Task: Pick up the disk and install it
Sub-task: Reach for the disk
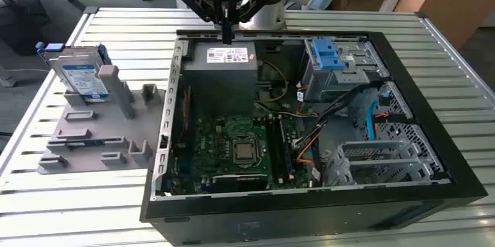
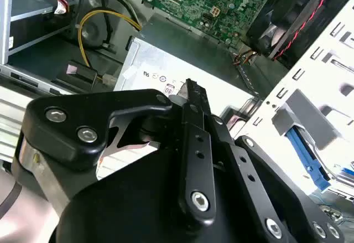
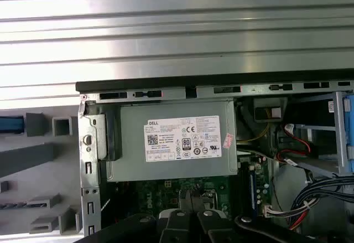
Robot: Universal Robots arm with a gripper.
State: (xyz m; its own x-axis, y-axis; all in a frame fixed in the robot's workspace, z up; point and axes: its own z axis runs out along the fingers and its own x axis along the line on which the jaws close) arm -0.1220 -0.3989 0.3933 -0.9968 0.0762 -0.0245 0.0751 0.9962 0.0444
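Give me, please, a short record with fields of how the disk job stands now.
hand: shut, holding nothing, above the power supply box
disk: standing on edge in the grey fixture, on the exterior view's left of the computer case, not yet picked up
computer case: open, lying on the slatted table
drive cage: inside the case, blue latch on top, on the exterior view's right of the power supply box

Printed white labels (image 3: 182, 139) on power supply box (image 3: 130, 143), disk (image 1: 83, 80).

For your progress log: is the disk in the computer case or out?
Out: the disk stands upright in the grey rack beside the computer case.
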